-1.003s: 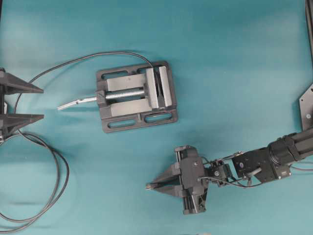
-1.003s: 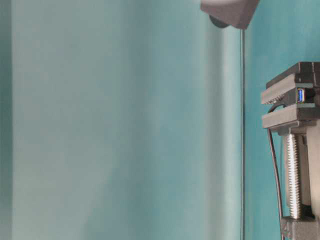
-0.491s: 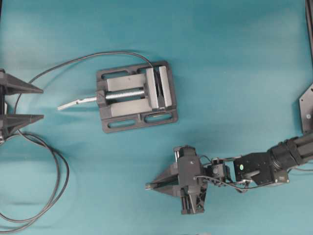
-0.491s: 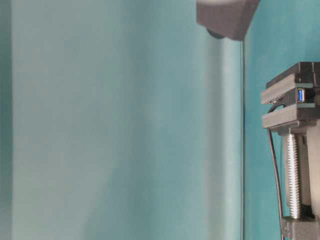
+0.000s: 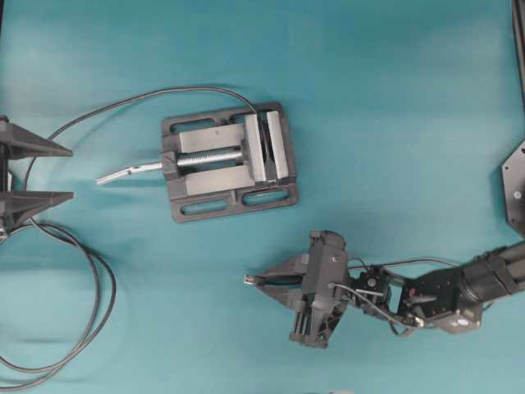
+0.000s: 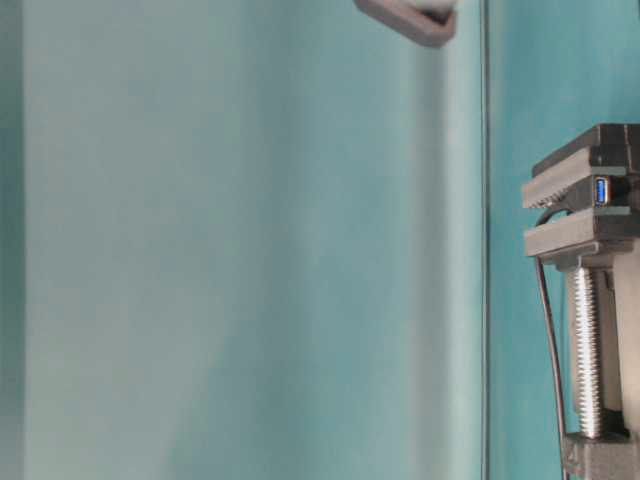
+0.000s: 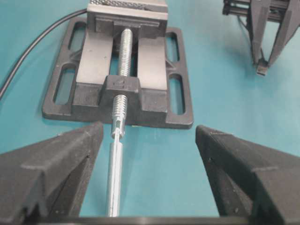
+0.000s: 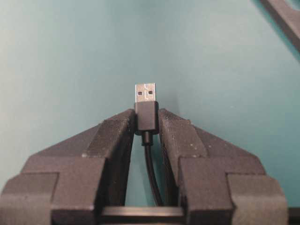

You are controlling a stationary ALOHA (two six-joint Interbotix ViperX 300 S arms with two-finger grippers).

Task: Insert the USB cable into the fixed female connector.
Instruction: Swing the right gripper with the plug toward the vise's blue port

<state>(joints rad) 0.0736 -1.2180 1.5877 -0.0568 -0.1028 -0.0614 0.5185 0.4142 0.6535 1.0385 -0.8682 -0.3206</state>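
Note:
The USB cable's black plug (image 8: 146, 116) with its silvery tip (image 8: 146, 93) sticks out forward from my right gripper (image 8: 146, 123), which is shut on it. In the overhead view the right gripper (image 5: 261, 281) hovers below the grey vise (image 5: 225, 162) and points left, with the plug tip (image 5: 248, 281) at its front. The fixed female connector (image 6: 601, 190) shows its blue opening, clamped between the vise jaws. My left gripper (image 5: 70, 174) stands wide open at the left edge, facing the vise screw handle (image 7: 114, 178), with nothing between its fingers (image 7: 61, 154).
The long black cable (image 5: 92, 316) loops across the lower left of the teal table and arcs over to the vise jaws. The silvery screw handle (image 5: 127, 171) sticks out to the left of the vise. A dark mount (image 5: 515, 185) sits at the right edge.
The right gripper has moved up toward the vise with the plug and turned slightly. The left gripper and the vise have not moved.

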